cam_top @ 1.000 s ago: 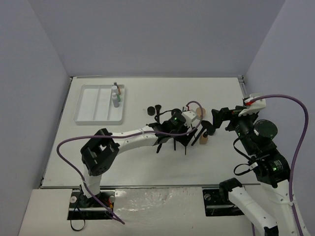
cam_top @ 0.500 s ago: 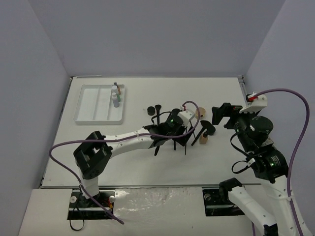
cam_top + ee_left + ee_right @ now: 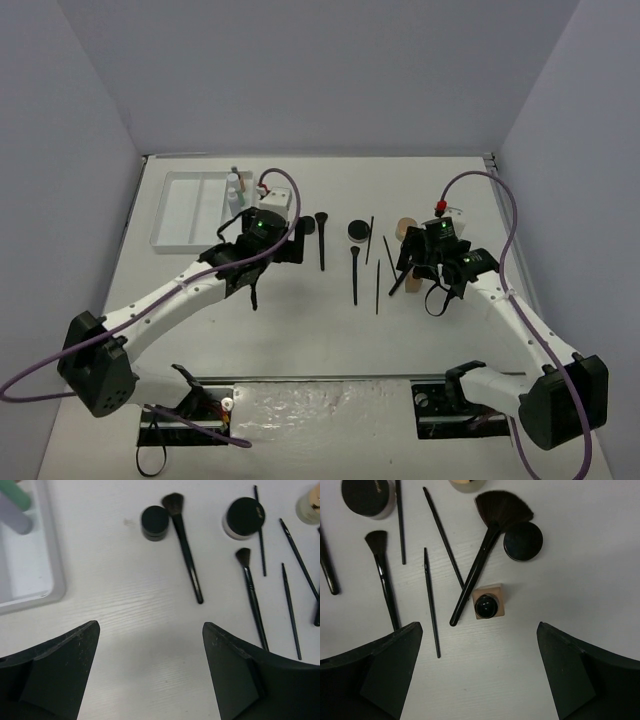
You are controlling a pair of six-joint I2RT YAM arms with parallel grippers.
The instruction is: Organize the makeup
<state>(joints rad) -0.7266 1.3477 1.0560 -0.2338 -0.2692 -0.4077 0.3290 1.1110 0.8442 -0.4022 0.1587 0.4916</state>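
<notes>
The left gripper hangs with its jaws spread wide and nothing between them, over bare table just beside the white tray. Ahead of it lies a powder brush, bristles toward the far wall and its long handle running back toward the arms. A round black jar sits just beside its bristles. In the tray, a green bottle and a lilac bottle lie in the compartment nearest the brushes.

The right gripper is likewise spread and empty, poised above an upright tan bottle with a black cap. A fan brush lies on a slant, with its bristles touching a second black jar and its handle tip just beside the bottle. A thin pencil lies nearly straight far-to-near, and another pencil slants and passes under the fan brush handle. A small brush points its bristles to the far side, near a black-lidded jar.

Everything rests on a white table with a faint wood grain, enclosed by plain pale lilac-grey walls on three sides.
</notes>
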